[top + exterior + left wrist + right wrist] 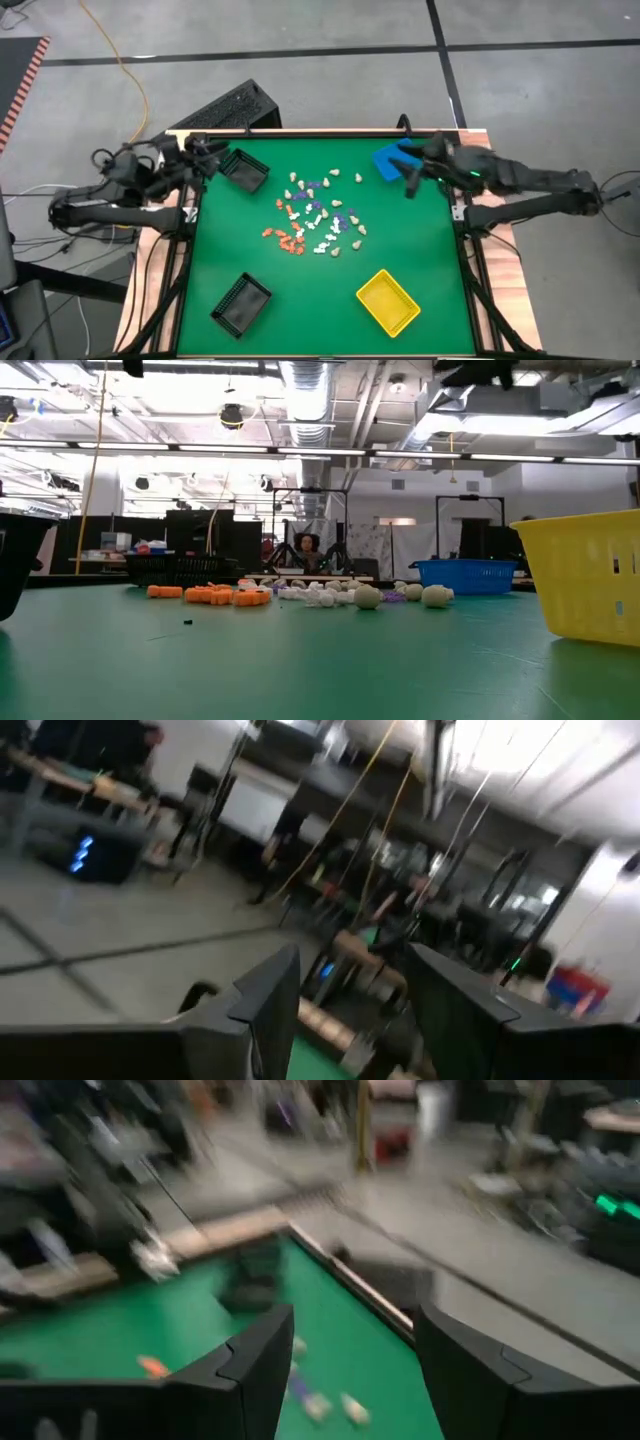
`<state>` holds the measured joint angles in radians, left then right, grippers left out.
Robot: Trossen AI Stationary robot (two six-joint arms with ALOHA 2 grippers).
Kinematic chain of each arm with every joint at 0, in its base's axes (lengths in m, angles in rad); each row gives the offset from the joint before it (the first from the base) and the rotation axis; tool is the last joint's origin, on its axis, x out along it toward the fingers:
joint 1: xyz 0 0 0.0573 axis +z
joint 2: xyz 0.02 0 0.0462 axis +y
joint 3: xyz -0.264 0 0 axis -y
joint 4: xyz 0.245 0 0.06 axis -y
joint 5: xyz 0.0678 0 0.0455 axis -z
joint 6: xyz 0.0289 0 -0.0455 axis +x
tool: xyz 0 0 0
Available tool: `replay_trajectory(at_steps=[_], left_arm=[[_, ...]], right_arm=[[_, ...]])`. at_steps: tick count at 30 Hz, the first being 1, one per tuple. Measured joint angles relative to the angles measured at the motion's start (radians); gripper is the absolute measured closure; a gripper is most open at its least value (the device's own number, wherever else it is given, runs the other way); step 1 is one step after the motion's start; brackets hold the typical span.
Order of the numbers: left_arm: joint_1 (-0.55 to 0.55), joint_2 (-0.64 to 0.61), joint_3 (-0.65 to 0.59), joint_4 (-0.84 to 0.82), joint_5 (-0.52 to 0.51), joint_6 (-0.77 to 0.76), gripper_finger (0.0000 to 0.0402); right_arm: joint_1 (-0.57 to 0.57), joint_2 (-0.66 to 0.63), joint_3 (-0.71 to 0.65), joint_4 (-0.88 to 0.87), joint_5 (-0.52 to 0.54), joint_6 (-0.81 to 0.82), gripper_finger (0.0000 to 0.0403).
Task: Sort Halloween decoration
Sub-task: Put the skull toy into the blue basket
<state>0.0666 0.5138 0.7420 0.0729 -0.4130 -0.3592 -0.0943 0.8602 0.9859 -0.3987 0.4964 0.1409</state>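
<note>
We see Halloween decoration [315, 215] pieces heaped mid-mat, no common long axis. Right gripper [408, 180], jaws spread and empty, hangs by blue bin [385, 160], nearer pile. Left gripper [205, 158], jaws also spread, over far black bin [243, 170].

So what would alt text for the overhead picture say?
Small orange, white, purple and beige Halloween decorations lie scattered mid-table on a green mat, ringed by two black bins, a blue bin and a yellow bin.
</note>
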Motion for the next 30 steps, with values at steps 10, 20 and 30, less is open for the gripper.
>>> replay_trajectory(at_steps=[10, 20, 30], left_arm=[[0.002, 0.091, 0.217, -0.374, -0.003, -0.011, 0.023], [0.002, 0.087, 0.217, -0.463, -0.019, -0.002, 0.023], [0.002, 0.089, 0.217, -0.501, -0.029, -0.001, 0.023]], right_arm=[[-0.312, 0.451, 0.256, -0.182, -0.488, -0.247, 0.0171], [-0.407, 0.747, 0.272, -0.052, -0.572, -0.428, 0.0171], [-0.392, 0.951, 0.271, 0.055, -0.626, -0.43, 0.0171]])
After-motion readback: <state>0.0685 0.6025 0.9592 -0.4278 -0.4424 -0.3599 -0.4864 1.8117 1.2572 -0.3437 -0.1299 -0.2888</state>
